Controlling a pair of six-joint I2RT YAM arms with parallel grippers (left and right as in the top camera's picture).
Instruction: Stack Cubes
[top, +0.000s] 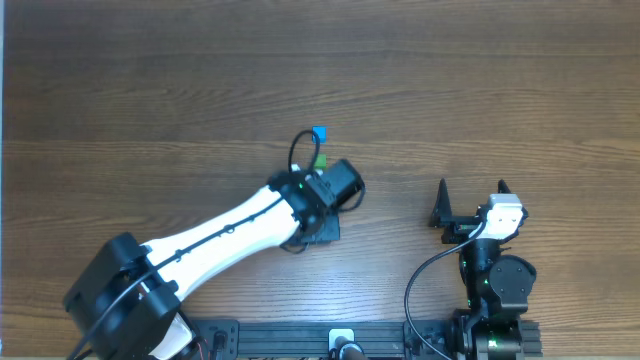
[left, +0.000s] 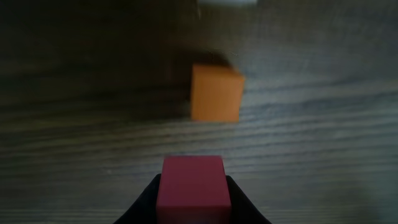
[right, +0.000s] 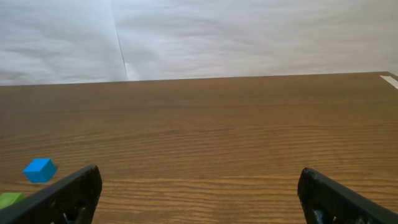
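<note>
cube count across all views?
4. Red cube in the left pincer; orange cube on the table near it; blue cube and green cube at the tip of the left arm. More may hide under that arm.

On wooden table (right: 249, 124), blue cube (right: 40, 170) near green cube (right: 10, 200)

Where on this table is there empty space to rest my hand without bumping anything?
The table is bare along the far strip beyond the blue cube and right of the right claw. It is crowded mid-table, where the left claw holds a red cube near the orange cube and green cube.
</note>
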